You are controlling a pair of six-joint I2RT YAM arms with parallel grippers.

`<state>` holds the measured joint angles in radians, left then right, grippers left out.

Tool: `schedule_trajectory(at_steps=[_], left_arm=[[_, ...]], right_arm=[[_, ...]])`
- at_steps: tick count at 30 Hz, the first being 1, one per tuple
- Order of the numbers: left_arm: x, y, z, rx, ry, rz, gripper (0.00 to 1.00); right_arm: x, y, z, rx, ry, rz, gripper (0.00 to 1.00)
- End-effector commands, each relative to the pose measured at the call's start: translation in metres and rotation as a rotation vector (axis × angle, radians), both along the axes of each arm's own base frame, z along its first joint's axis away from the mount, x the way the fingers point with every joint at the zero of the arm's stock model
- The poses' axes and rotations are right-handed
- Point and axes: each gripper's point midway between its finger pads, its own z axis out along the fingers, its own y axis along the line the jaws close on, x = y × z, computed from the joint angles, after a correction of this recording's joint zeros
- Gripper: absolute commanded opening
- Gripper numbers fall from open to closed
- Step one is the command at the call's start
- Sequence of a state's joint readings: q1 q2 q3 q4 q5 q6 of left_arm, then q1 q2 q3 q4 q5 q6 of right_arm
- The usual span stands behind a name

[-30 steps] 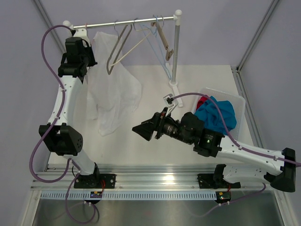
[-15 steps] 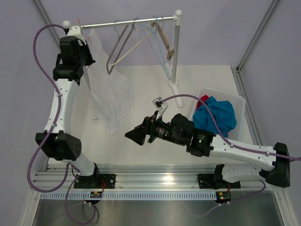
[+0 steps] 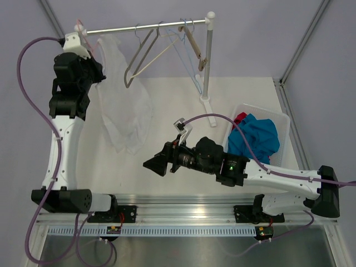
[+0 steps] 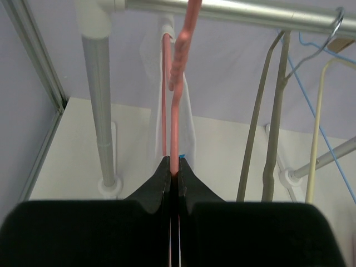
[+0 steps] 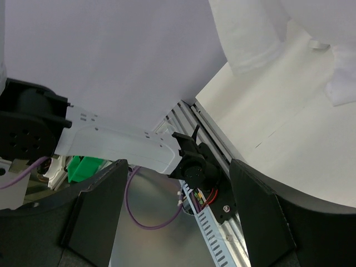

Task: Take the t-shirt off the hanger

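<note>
left claw (image 4: 173, 167) pinched shut on pink hanger (image 4: 177, 67) up by rail (image 3: 144, 26), prob to lift it off; white t-shirt (image 3: 125, 111) hangs off it over worktop (image 3: 233, 94), looks half-on, hard to say; right claw (image 3: 156, 166) wide apart, empty, low near hem, likely to tug

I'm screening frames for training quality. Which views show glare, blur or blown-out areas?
Left wrist: the left tool, shut on the pink hanger, is dark and soft-edged; the rail carries a glare streak. Right wrist: the t-shirt looks nearly blown out. Top external: even light, sharp.
</note>
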<state>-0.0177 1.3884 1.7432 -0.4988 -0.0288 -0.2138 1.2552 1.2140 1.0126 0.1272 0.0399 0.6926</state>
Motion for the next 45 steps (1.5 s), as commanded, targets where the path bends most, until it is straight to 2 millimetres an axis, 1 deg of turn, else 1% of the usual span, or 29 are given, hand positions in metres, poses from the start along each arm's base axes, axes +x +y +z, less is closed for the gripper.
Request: schedule_trajectory(at_steps=[1, 2, 3, 4, 5, 6, 7, 8, 9, 10, 11, 12, 14, 16, 17, 20, 22, 25, 28, 31, 32, 33, 36, 37, 38, 40, 41, 42, 45], left_arm=[[-0.034, 0.004, 0.045, -0.038, -0.175, 0.025, 0.00], [-0.036, 0.004, 0.028, -0.040, -0.147, 0.025, 0.00], [-0.054, 0.004, 0.038, -0.050, -0.185, 0.025, 0.00], [-0.060, 0.003, 0.036, -0.054, -0.188, 0.021, 0.00], [-0.063, 0.002, 0.022, -0.058, -0.167, 0.018, 0.00], [-0.068, 0.001, 0.018, -0.070, -0.165, 0.018, 0.00], [-0.083, 0.001, 0.023, -0.076, -0.191, 0.016, 0.00], [-0.085, 0.000, 0.010, -0.080, -0.170, 0.012, 0.00], [-0.090, -0.001, 0.006, -0.097, -0.166, 0.007, 0.00], [-0.105, -0.004, 0.012, -0.109, -0.196, -0.009, 0.00], [-0.108, -0.008, -0.002, -0.137, -0.171, -0.023, 0.00], [-0.114, -0.009, -0.005, -0.151, -0.175, -0.024, 0.00], [-0.137, -0.017, -0.003, -0.191, -0.195, -0.061, 0.00], [-0.150, -0.018, -0.010, -0.210, -0.188, -0.064, 0.00], [-0.165, -0.019, -0.008, -0.227, -0.203, -0.067, 0.00], [-0.188, -0.020, -0.009, -0.253, -0.221, -0.073, 0.00], [-0.196, -0.021, -0.010, -0.257, -0.227, -0.076, 0.00], [-0.208, -0.023, -0.008, -0.265, -0.236, -0.088, 0.00], [-0.216, -0.028, -0.001, -0.278, -0.254, -0.117, 0.00], [-0.218, -0.028, 0.004, -0.278, -0.267, -0.119, 0.00], [-0.218, -0.027, 0.006, -0.273, -0.270, -0.118, 0.00], [-0.217, -0.025, 0.008, -0.269, -0.275, -0.105, 0.00], [-0.215, -0.020, 0.015, -0.255, -0.286, -0.084, 0.00], [-0.212, -0.019, 0.017, -0.249, -0.285, -0.075, 0.00], [-0.212, -0.017, 0.020, -0.242, -0.291, -0.067, 0.00], [-0.216, -0.016, 0.036, -0.237, -0.323, -0.068, 0.00], [-0.214, -0.017, 0.040, -0.240, -0.323, -0.073, 0.00], [-0.220, -0.019, 0.052, -0.244, -0.350, -0.085, 0.00], [-0.227, -0.029, 0.066, -0.270, -0.371, -0.142, 0.00]], right_arm=[[-0.006, 0.010, 0.030, 0.070, -0.037, 0.026, 0.83], [-0.007, 0.012, 0.030, 0.071, -0.039, 0.034, 0.83], [-0.007, 0.017, 0.028, 0.066, -0.037, 0.041, 0.83], [-0.010, 0.020, 0.027, 0.064, -0.034, 0.052, 0.83], [-0.012, 0.024, 0.026, 0.060, -0.034, 0.063, 0.83], [-0.012, 0.029, 0.025, 0.056, -0.034, 0.066, 0.83], [-0.013, 0.031, 0.024, 0.051, -0.039, 0.071, 0.83], [-0.015, 0.035, 0.023, 0.047, -0.039, 0.079, 0.84], [-0.014, 0.041, 0.020, 0.038, -0.043, 0.081, 0.84], [-0.013, 0.044, 0.018, 0.031, -0.050, 0.083, 0.85], [-0.012, 0.051, 0.014, 0.016, -0.056, 0.087, 0.86], [-0.017, 0.056, 0.013, 0.012, -0.053, 0.116, 0.89], [-0.017, 0.064, 0.008, -0.006, -0.070, 0.132, 0.90], [-0.016, 0.078, -0.001, -0.029, -0.086, 0.151, 0.91], [-0.020, 0.082, -0.004, -0.036, -0.087, 0.182, 0.91], [-0.037, 0.106, -0.010, -0.048, -0.094, 0.294, 0.91], [-0.052, 0.115, -0.014, -0.065, -0.115, 0.357, 0.91], [-0.064, 0.126, -0.027, -0.111, -0.119, 0.380, 0.90], [-0.069, 0.130, -0.040, -0.128, -0.110, 0.380, 0.79], [-0.080, 0.126, -0.043, -0.112, -0.122, 0.397, 0.31], [-0.088, 0.123, -0.047, -0.123, -0.126, 0.407, 0.10], [-0.092, 0.120, -0.049, -0.136, -0.137, 0.411, 0.02], [-0.110, 0.103, -0.068, -0.212, -0.185, 0.428, 0.00], [-0.111, 0.096, -0.078, -0.254, -0.196, 0.404, 0.00], [-0.122, 0.085, -0.091, -0.286, -0.205, 0.418, 0.00], [-0.127, 0.073, -0.108, -0.320, -0.207, 0.402, 0.00], [-0.133, 0.060, -0.124, -0.348, -0.192, 0.413, 0.00], [-0.130, 0.056, -0.134, -0.363, -0.166, 0.382, 0.00], [-0.123, 0.045, -0.157, -0.399, -0.130, 0.332, 0.00]])
